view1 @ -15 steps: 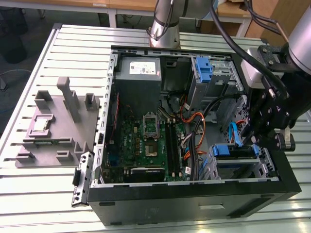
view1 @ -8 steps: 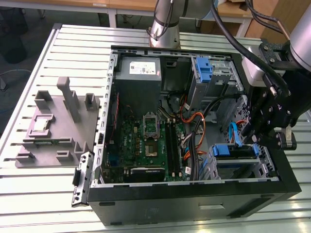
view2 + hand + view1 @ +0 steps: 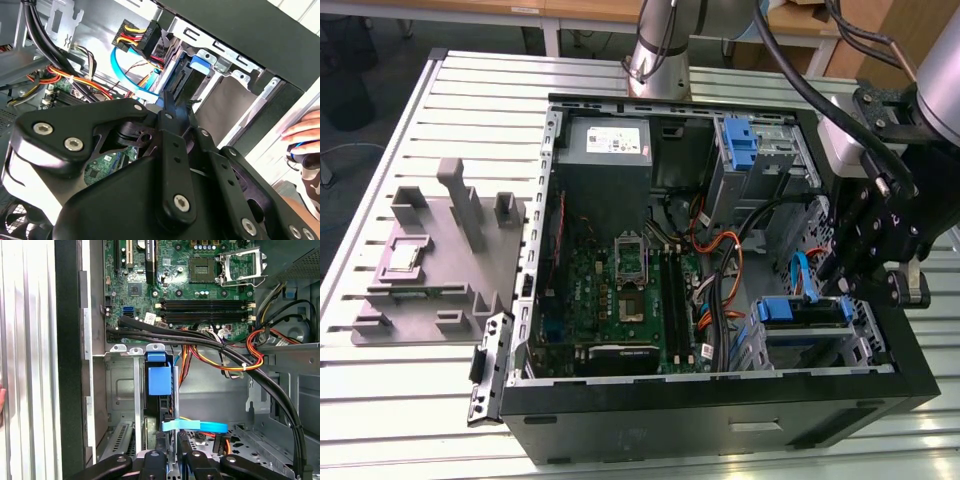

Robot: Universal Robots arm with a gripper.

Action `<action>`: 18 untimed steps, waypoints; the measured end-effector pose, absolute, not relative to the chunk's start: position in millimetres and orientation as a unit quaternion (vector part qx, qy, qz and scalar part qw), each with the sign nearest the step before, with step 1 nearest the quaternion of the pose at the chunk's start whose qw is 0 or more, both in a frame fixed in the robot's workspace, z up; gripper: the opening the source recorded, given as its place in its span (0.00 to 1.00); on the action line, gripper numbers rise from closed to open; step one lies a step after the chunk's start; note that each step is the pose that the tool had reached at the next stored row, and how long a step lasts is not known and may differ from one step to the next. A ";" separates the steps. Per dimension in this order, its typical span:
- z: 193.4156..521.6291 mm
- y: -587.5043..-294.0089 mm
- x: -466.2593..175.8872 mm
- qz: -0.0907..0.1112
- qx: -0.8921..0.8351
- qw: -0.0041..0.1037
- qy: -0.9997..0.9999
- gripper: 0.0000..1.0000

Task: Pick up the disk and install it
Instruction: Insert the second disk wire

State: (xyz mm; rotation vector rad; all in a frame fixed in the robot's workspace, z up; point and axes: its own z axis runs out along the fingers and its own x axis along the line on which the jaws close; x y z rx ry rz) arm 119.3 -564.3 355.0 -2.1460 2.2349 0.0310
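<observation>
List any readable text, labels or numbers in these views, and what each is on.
Nothing is legible enough to quote.
White sticker on the grey power-supply box: print too small to read.
Small white sticker on the motherboard: blurred.
Disk, seated in its bay: its blue end is plain, with no print I can make out.

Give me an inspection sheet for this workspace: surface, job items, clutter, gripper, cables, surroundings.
Surface: slatted metal table, open computer case on it.
Job's things: disk with blue rails sits in a drive cage.
Clutter: grey moulded fixture beside the case, on the exterior view's left.
Gripper: gripper right at the disk's cage.
Cables: black bundle, orange wires and blue flat cable near the cage.
Surroundings: a person's hand beyond the case.
</observation>
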 end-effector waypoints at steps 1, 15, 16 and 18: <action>355.0 -563.6 119.3 0.010 -0.692 0.021 0.721 0.24; 354.6 -542.5 119.3 0.010 -0.692 0.022 0.721 0.24; 354.6 -541.1 119.3 0.010 -0.692 0.022 0.721 0.24; 354.6 -539.2 119.5 0.010 -0.692 0.022 0.721 0.24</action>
